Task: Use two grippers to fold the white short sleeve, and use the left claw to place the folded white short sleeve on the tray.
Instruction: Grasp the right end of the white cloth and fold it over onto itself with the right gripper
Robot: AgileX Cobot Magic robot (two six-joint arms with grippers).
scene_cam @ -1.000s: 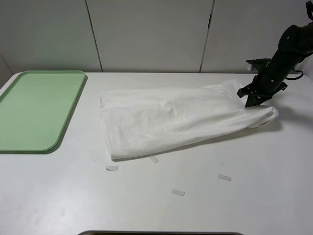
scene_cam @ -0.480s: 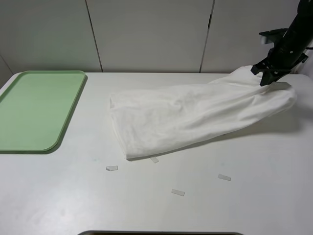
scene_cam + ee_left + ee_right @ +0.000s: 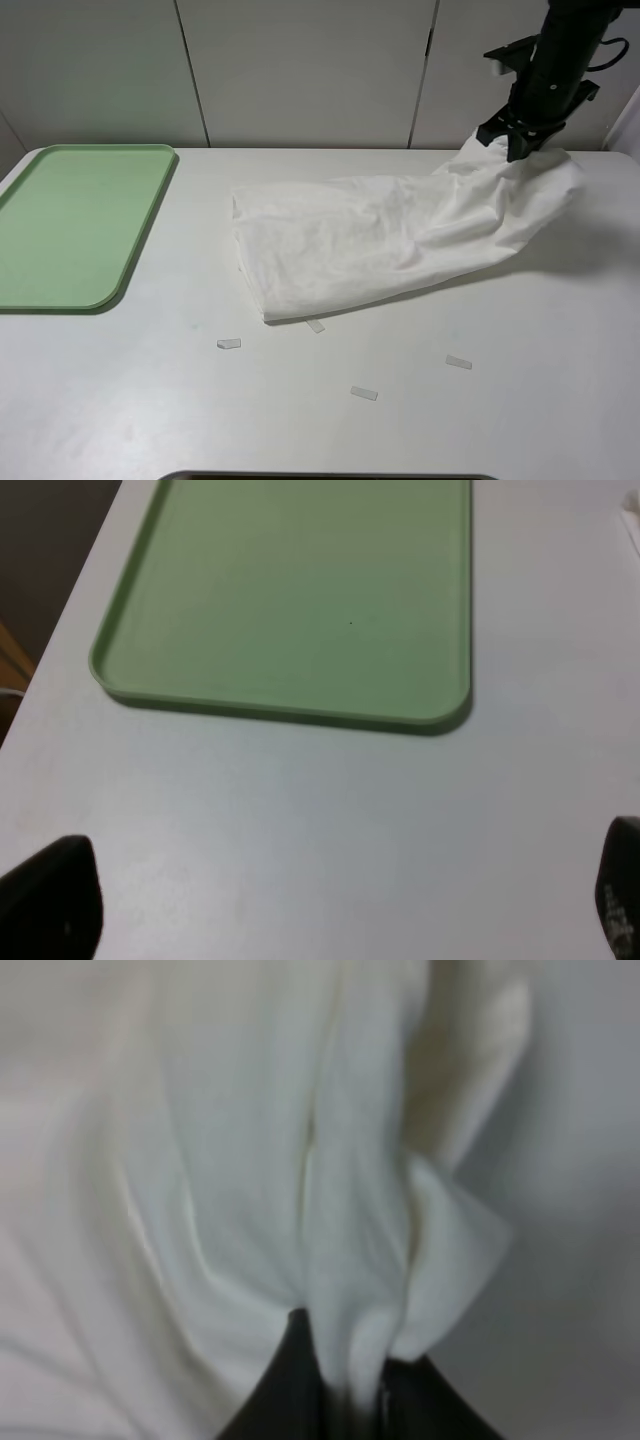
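Folding is in hand: the right gripper [image 3: 515, 138] pinches one lifted end of the white short sleeve [image 3: 370, 240]; the rest trails below it across the surface [image 3: 420, 420]; next, I judge, that end must be carried over the body; the left gripper [image 3: 335, 900] (jaws wide, holding nothing) hovers near the tray [image 3: 300, 610], which lies empty.

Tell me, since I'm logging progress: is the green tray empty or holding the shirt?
Empty. The tray shows only bare green; the white shirt lies on the table, one end pinched by the right tool.
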